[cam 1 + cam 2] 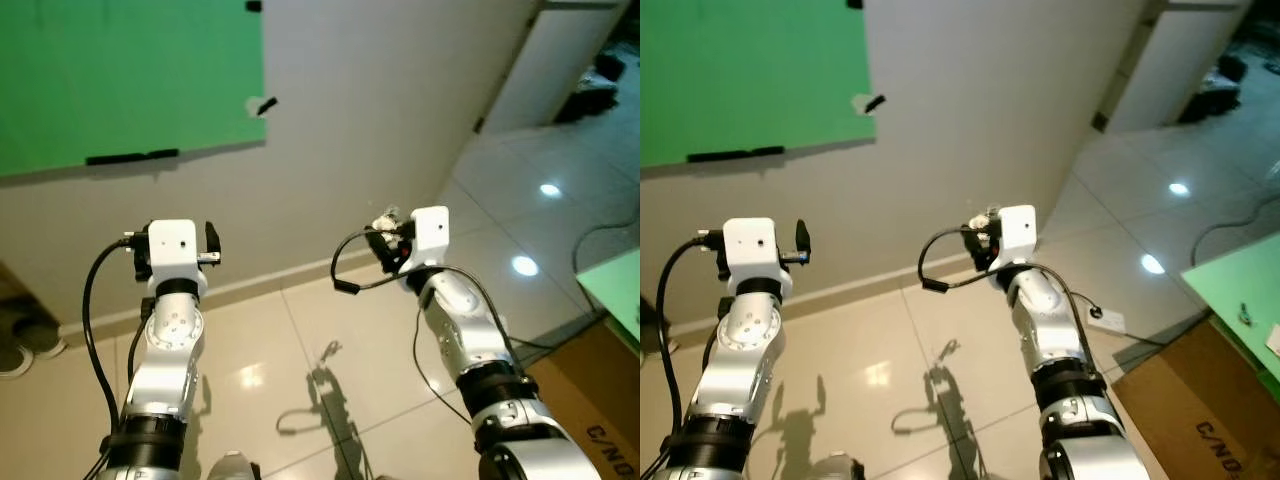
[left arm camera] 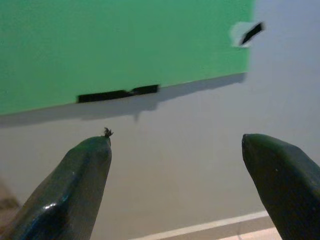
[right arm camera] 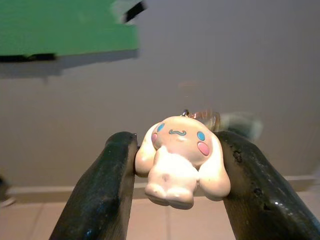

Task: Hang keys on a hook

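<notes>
Right hand (image 3: 175, 170) clamps a white bunny keychain charm (image 3: 180, 160), ring (image 3: 207, 117) dangling beyond; left hand (image 2: 175, 165) gapes empty; raise the ring squarely toward the green board above-left, I judge.

Cream charm (image 3: 181, 161) with blue eyes; green board (image 1: 120, 70).
</notes>
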Motion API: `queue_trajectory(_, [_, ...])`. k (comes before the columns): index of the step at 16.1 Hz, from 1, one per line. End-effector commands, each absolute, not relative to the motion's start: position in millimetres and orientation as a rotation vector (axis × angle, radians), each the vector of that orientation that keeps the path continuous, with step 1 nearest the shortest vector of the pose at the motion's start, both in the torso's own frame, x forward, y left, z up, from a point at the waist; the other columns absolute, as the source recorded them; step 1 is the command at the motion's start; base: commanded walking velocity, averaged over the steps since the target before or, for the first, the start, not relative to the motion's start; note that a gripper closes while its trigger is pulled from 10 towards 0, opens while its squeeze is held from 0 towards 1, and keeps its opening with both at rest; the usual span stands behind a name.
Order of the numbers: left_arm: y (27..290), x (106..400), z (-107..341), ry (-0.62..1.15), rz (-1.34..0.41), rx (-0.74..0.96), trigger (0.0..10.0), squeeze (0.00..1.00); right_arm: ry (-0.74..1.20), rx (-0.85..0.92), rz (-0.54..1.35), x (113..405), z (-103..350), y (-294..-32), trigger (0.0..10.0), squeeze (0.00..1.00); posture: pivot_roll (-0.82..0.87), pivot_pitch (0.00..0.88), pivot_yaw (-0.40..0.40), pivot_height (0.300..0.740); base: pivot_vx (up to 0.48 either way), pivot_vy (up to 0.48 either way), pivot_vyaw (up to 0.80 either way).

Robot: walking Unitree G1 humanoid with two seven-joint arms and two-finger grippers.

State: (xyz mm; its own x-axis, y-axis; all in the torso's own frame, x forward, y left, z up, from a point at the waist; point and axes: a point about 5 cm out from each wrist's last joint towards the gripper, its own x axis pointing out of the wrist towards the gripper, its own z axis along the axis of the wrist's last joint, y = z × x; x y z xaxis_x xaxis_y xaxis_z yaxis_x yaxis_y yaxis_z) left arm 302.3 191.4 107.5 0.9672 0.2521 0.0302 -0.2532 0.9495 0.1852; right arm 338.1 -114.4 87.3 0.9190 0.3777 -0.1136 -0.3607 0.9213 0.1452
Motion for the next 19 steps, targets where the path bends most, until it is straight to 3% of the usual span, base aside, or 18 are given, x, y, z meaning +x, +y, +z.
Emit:
queue_trajectory(1, [188.3, 304.5, 110.5, -0.015, 0.239, 0.177, 10.0, 0.0, 0.126, 0.122, 0.369, 339.0, 90.8, -117.5, 10.0, 0.0, -0.01, 0.041, -0.058, 0.74, 0.48, 0.0, 0.73])
queue_trajectory(10, [197.7, 293.8, 109.3, 0.001, 0.311, 0.215, 10.0, 0.0, 0.128, 0.117, 0.405, 340.4, 90.6, -112.6, 10.0, 0.11, 0.02, 0.026, -0.067, 0.74, 0.471, 0.0, 0.68])
queue_trajectory(11, [199.9, 294.4, 110.2, 0.001, 0.325, 0.223, 10.0, 0.0, 0.124, 0.12, 0.358, 342.3, 91.9, -117.0, 10.0, 0.09, 0.02, 0.025, -0.068, 0.74, 0.454, 0.0, 0.66])
queue_trajectory(12, [201.4, 295.0, 111.5, -0.002, 0.329, 0.227, 10.0, 0.0, 0.152, 0.11, 0.238, 344.1, 88.3, -129.7, 10.0, 0.0, 0.02, 0.023, -0.072, 0.74, 0.0, 0.0, 0.42])
queue_trajectory(14, [203.0, 293.1, 111.8, 0.0, 0.317, 0.231, 10.0, 0.0, 0.195, 0.081, 0.091, 335.7, 76.9, -149.1, 10.0, 0.0, 0.03, 0.019, -0.078, 0.74, 0.0, 0.0, 0.21])
queue_trajectory(17, [208.7, 272.8, 96.3, 0.058, 0.25, 0.221, 10.0, 0.0, 0.301, 0.013, -0.038, 291.3, 47.4, -169.6, 10.0, 0.0, 0.03, 0.017, -0.074, 0.74, 0.0, 0.0, 0.0])
queue_trajectory(19, [208.6, 270.4, 93.2, 0.066, 0.239, 0.222, 10.0, 0.0, 0.323, 0.012, -0.121, 283.0, 43.1, -178.6, 10.0, 0.0, 0.02, 0.013, -0.07, 0.74, 0.0, 0.0, 0.0])
